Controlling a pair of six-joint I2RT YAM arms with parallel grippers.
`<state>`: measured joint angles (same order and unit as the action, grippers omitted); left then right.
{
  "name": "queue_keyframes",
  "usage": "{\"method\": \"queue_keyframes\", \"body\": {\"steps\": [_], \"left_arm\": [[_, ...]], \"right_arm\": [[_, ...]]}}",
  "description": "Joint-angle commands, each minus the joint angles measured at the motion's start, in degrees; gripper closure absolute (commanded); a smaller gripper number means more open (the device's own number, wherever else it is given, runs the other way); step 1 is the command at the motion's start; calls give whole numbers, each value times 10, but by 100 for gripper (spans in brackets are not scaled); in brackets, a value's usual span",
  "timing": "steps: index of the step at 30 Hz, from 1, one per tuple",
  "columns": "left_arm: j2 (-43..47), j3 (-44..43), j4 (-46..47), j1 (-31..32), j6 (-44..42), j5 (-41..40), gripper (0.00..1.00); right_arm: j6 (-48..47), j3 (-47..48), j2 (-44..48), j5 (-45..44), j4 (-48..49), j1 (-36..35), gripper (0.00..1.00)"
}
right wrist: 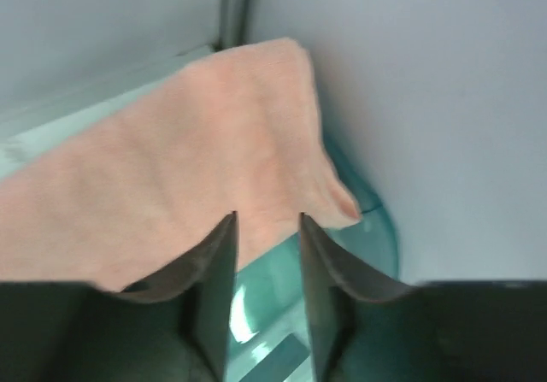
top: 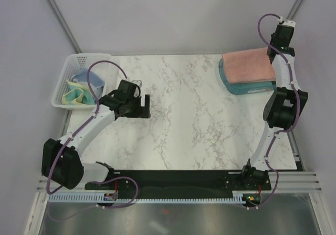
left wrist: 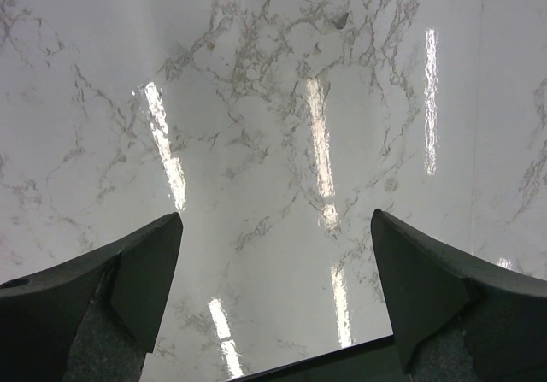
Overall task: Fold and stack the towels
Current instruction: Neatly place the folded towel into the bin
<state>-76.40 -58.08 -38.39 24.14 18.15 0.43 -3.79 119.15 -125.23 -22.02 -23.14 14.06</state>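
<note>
Pink towel (top: 249, 67) lies folded on the teal tray (top: 245, 89); two small towels (top: 74, 94) wait crumpled in the basket (top: 59, 99). Left claw (left wrist: 278, 228) gapes empty; right claw (right wrist: 267, 220) is closing, still empty.

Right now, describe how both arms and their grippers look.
Both the left arm and right arm have white links with bulky black joint housings, and a purple cable loops along each. The left gripper and right gripper each carry two dark, wedge-shaped fingers tapering to a point. A green light glows at the right base.
</note>
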Motion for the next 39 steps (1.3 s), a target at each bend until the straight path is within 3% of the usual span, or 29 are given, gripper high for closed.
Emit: {"method": "queue_keyframes", "body": {"steps": [1, 2, 4, 9, 15, 20, 39], "left_arm": [[28, 0, 15, 3, -22, -3, 0], [32, 0, 15, 3, -22, -3, 0], [33, -1, 15, 3, -22, -17, 0], [37, 0, 15, 3, -22, -24, 0], [38, -3, 15, 3, -24, -24, 0], [35, -3, 14, 3, -24, -26, 0], [37, -2, 14, 3, -25, -21, 0]], "right_arm": [[98, -61, 55, 128, 5, -6, 62], [110, -82, 51, 149, 5, -8, 73], [146, -100, 43, 190, 5, -11, 80], [193, -105, -12, 250, 5, -11, 86], [211, -78, -77, 253, 10, -11, 87], [209, -114, -86, 243, 8, -11, 87], [179, -178, -15, 224, -45, -11, 86]]}}
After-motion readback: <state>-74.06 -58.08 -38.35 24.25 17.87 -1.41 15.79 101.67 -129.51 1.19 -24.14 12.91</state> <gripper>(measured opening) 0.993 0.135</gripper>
